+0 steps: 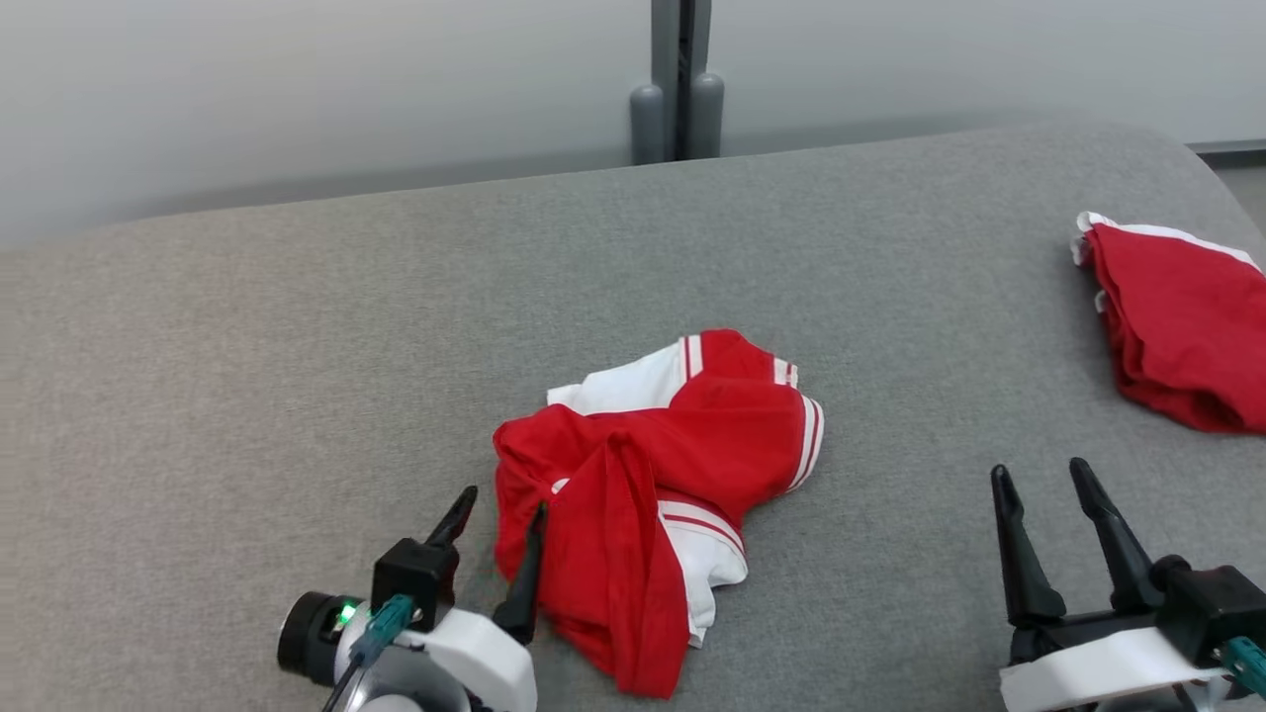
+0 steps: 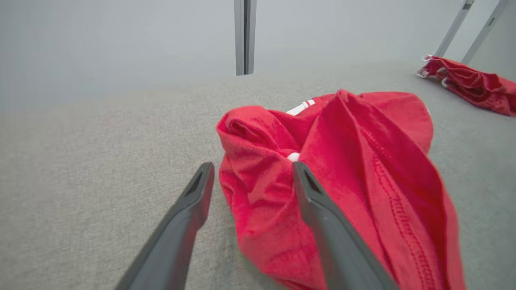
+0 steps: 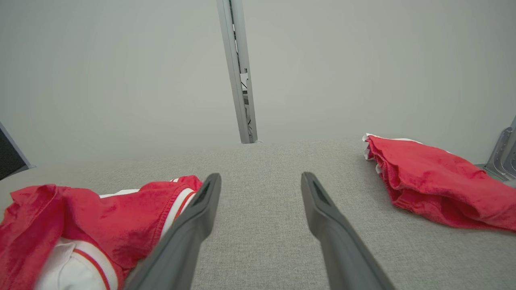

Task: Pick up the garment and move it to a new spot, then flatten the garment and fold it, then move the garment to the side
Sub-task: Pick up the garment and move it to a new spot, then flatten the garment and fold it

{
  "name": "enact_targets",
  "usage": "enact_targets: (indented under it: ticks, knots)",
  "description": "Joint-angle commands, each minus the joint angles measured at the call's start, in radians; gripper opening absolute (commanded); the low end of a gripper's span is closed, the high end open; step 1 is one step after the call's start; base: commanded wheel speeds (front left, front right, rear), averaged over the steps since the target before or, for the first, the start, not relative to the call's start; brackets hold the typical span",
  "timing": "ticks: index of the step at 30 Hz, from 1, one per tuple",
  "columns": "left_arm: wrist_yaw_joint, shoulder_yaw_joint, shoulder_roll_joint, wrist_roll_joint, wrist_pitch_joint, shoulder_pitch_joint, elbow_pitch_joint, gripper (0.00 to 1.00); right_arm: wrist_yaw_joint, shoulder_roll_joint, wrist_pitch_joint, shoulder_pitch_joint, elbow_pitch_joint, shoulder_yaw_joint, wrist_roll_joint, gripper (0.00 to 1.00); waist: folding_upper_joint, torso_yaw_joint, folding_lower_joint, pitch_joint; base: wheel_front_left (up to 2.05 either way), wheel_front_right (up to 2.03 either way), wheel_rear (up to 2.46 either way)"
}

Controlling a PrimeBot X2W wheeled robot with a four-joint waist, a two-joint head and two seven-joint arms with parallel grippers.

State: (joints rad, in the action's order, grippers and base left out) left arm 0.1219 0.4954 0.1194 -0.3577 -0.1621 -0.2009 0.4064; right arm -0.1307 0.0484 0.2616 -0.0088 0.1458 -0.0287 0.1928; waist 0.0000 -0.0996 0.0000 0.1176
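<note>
Second red cloth, far right: clipped by head view's right edge. Garment: near end runs off left wrist view's bottom edge; own folds bury shape. Right gripper base cropped too.

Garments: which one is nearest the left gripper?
The crumpled red-and-white garment mid-surface, right at the open left gripper. The other red garment lies apart at the right edge, past the right gripper.
</note>
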Motion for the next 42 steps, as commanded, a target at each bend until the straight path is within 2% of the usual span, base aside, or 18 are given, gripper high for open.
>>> enact_targets:
  ticks: [1, 6, 12, 17, 26, 42]
  knots:
    - [0.021, -0.010, 0.020, 0.013, -0.022, 0.032, -0.028, 1.00, 0.000, 0.005, 0.005, 0.013, -0.013, 0.015, -0.009, 1.00, 0.0000, 0.037, 0.0000, -0.027, 0.00, 0.00, 0.00]
    - [0.070, -0.052, 0.070, 0.022, -0.072, 0.111, -0.156, 1.00, 0.000, 0.004, 0.005, 0.034, -0.059, 0.065, -0.049, 1.00, 0.0000, 0.117, 0.0000, -0.055, 0.00, 0.00, 0.00]
    - [0.093, -0.126, 0.105, 0.005, -0.099, 0.194, -0.241, 1.00, 0.000, 0.005, 0.005, 0.059, -0.098, 0.105, -0.083, 1.00, 0.0000, 0.185, 0.0000, -0.095, 0.00, 0.00, 0.00]
    - [0.071, -0.194, 0.098, 0.013, -0.103, 0.248, -0.292, 1.00, 0.000, 0.005, 0.005, 0.089, -0.081, 0.116, -0.099, 1.00, 0.0000, 0.198, 0.0000, -0.117, 0.00, 0.00, 0.00]
    - [0.012, -0.313, 0.040, 0.071, -0.104, 0.312, -0.326, 1.00, 0.000, 0.005, 0.005, 0.142, -0.056, 0.125, -0.057, 1.00, 0.0000, 0.166, 0.0000, -0.140, 0.00, 0.00, 0.00]
    - [-0.075, -0.413, -0.022, 0.133, -0.104, 0.325, -0.307, 1.00, 0.000, 0.005, 0.005, 0.134, -0.053, 0.113, -0.047, 1.00, 0.0000, 0.140, 0.0000, -0.137, 0.00, 0.00, 0.00]
